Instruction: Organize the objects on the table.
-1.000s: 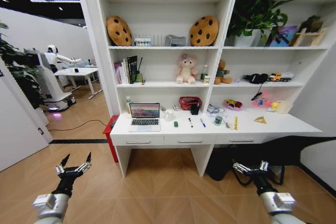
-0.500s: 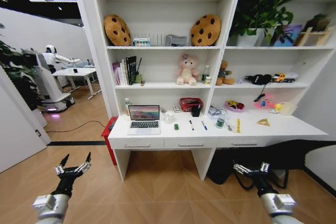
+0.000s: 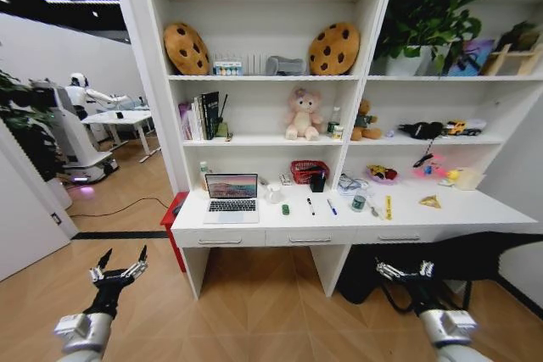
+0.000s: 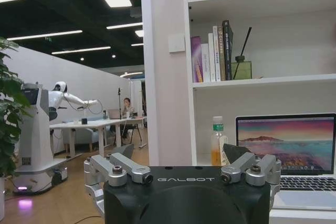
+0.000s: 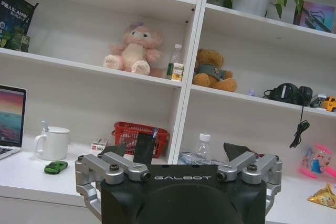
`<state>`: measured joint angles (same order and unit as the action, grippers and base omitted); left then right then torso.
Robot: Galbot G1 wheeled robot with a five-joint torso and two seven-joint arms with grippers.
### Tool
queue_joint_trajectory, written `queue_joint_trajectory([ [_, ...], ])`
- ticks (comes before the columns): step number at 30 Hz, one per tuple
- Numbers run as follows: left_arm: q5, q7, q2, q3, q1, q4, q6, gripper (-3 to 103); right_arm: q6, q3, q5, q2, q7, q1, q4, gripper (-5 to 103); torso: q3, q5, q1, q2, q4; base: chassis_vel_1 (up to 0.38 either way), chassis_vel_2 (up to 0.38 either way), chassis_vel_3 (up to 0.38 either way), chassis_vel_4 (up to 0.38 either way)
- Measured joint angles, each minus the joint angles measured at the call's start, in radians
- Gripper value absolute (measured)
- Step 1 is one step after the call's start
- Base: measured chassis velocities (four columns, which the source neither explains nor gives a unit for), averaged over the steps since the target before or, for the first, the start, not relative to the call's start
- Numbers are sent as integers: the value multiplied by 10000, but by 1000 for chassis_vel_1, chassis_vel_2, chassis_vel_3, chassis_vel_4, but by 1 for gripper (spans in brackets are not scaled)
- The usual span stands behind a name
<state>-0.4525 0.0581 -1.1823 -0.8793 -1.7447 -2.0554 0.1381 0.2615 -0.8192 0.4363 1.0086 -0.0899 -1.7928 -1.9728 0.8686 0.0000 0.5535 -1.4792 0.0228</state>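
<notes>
Two claws are held level, higher than the desk top, short of the desk (image 3: 475,209): left gripper (image 3: 119,270) spread wide and empty, right gripper (image 3: 405,272) also open, holding nothing. On the desk, the laptop (image 3: 232,197) sits open at the left end, green car (image 3: 285,208) just right of it, then the pens (image 3: 320,206), apart. White shelving rises behind.
</notes>
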Motion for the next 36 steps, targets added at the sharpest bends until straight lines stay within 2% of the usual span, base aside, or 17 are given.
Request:
queue_joint_trajectory([
  [26, -48, 54, -64, -24, -149, -99, -50, 95, -23, -3, 91, 8, -7, -90, 71, 100, 0, 0, -1, 0, -1, -80, 82, 87, -85],
  [36, -33, 92, -118, 4, -134, -133, -81, 97, -14, 12, 86, -12, 2, -91, 68, 100, 0, -1, 0, 0, 0, -117, 112, 105, -117],
])
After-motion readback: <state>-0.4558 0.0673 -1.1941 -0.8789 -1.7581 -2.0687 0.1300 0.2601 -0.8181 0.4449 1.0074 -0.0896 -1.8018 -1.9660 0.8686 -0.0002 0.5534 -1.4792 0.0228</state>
